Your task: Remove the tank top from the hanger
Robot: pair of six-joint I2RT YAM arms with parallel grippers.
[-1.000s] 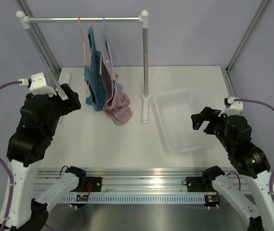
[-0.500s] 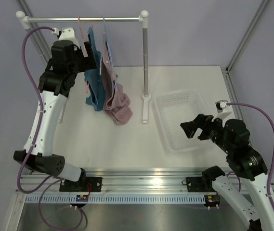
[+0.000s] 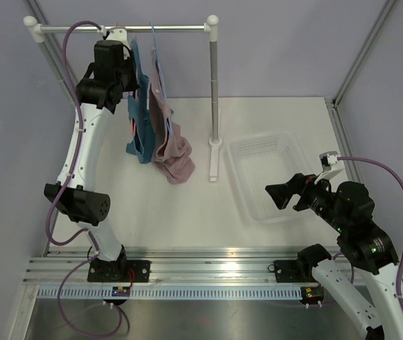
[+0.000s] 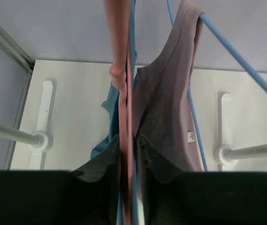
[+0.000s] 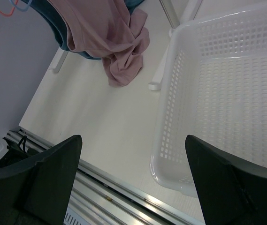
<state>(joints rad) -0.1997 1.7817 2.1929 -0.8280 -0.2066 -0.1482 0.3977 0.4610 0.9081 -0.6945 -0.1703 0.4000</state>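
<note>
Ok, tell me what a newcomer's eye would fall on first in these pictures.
The left gripper, up at the rail at the back left, has its fingers either side of the pink hanger carrying the teal tank top. Beside it a mauve garment hangs from a blue hanger, its hem pooling on the table. On the right, the right gripper gapes wide open by the white basket.

Left wrist cam: hanger (image 4: 119,37) is a close blur, cut off top and bottom. I can't tell if the left end effector (image 4: 128,139) actually touches it. Tank top (image 4: 109,107) is mostly hidden behind it. In the top view, the left arm (image 3: 81,142) hides the hanger's hook.
</note>
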